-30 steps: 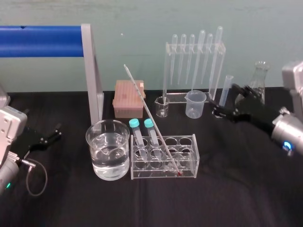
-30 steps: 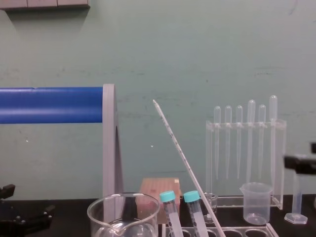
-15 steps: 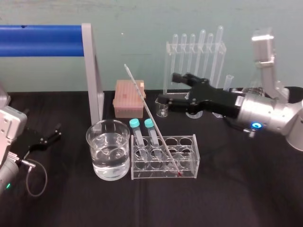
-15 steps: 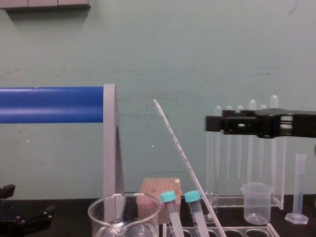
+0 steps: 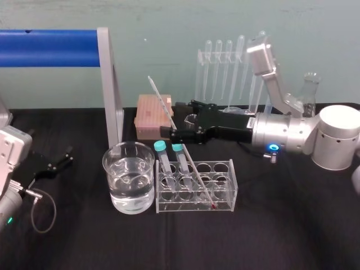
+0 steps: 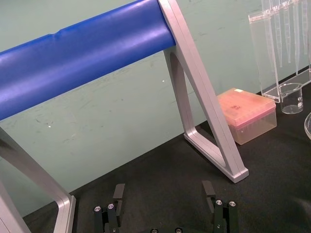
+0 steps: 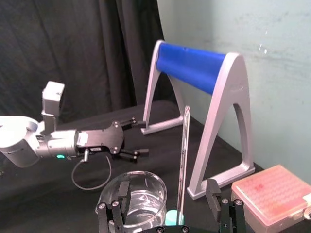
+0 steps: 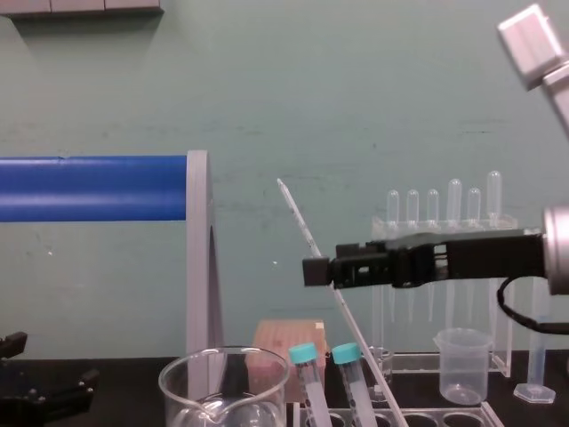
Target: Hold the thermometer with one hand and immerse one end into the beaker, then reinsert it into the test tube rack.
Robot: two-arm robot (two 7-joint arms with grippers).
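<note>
Frame post [image 5: 111,90] just beside beaker [image 5: 128,188]

Blue bar [image 5: 48,48]: fat horizontal tube on silver A-shaped legs [image 7: 226,121], feet flat on the desk [image 5: 270,236]. Using that frame as the reference. Desk under it is covered in matte black cloth, slightly wrinkled, running out in front of the frame and to both sides. Directly behind the frame is a pale green painted wall [image 8: 356,89]: flat, scuffed, with a few white specks and faint streaks. High on the wall, above the bar, there's a strip of light grey panels [image 8: 80,6]. Past one end of the frame the wall stops and a black curtain [image 7: 73,53] takes over, hanging in vertical folds. Light is even and diffuse, with a soft sheen along the bar's top.
</note>
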